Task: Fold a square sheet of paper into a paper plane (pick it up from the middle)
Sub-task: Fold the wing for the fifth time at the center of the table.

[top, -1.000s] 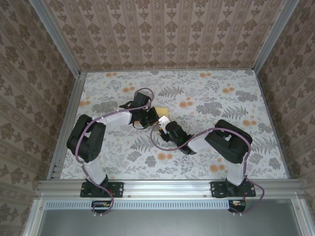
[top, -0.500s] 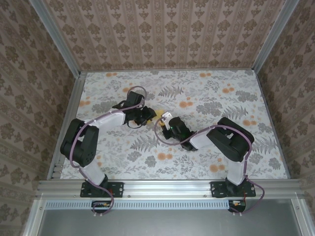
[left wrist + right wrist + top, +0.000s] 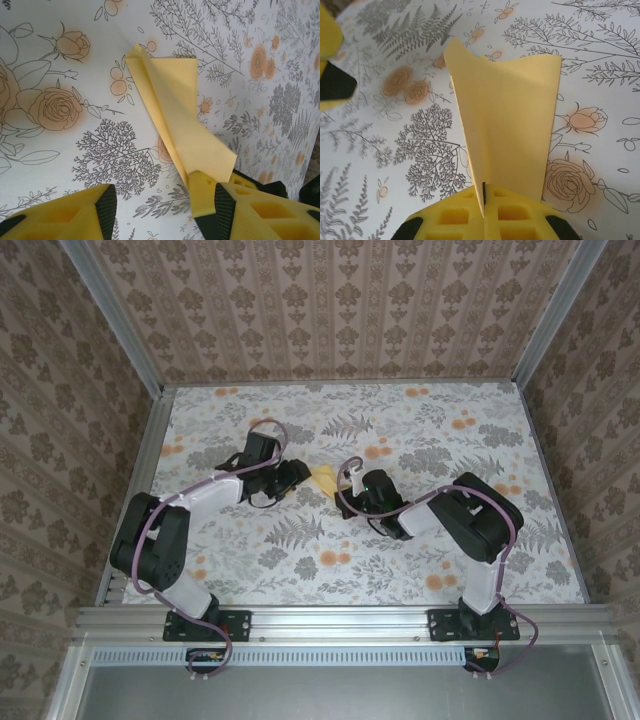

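Folded yellow paper (image 3: 325, 478) at centre frame, pinched in the closed right fingers (image 3: 492, 212). The left fingers (image 3: 299, 474) stand apart beside it, contact unclear. Open floral counter (image 3: 450, 560) all round; the paper's lower end is hidden in the grip.

1x paper plane (image 3: 325, 479), 2x arms (image 3: 200, 495) (image 3: 440, 512), 1x cloth (image 3: 450, 405)

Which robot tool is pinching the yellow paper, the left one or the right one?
The right tool. Its two fingers are pressed shut on the narrow end of the yellow paper. The left tool has its fingers standing wide apart, not pinching.
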`<action>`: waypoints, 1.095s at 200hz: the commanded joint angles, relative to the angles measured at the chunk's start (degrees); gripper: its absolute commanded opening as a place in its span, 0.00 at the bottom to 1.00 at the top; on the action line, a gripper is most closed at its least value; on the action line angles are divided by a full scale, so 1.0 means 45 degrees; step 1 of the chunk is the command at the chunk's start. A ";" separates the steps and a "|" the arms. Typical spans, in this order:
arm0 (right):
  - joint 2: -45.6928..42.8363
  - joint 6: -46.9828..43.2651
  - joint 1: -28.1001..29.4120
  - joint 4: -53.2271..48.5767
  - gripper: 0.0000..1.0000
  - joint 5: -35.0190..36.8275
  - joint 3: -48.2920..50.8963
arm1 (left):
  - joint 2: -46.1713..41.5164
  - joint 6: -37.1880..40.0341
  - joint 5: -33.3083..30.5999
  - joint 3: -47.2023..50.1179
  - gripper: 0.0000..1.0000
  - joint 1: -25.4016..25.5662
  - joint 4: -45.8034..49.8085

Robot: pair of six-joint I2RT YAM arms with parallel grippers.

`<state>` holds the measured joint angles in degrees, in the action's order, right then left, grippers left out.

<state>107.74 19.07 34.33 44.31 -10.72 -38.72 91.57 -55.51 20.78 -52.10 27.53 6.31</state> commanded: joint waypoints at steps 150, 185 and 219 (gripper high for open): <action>0.0829 0.2394 -0.0575 0.0154 0.09 -0.2539 -0.0006 | 0.2438 0.1610 0.1536 -0.0877 0.29 0.0718 -0.2692; 0.0894 0.2518 -0.0648 -0.0155 0.09 -0.2639 -0.0145 | 0.2774 0.1844 0.1304 -0.1091 0.25 0.0689 -0.2453; 0.0991 0.2704 -0.0694 -0.0531 0.10 -0.2813 -0.0355 | 0.3063 0.1964 0.1187 -0.1168 0.23 0.0626 -0.2405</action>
<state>110.65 30.06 31.62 45.56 -21.78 -39.11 103.59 -48.71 26.57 -55.53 30.65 -4.36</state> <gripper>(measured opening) 0.094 0.241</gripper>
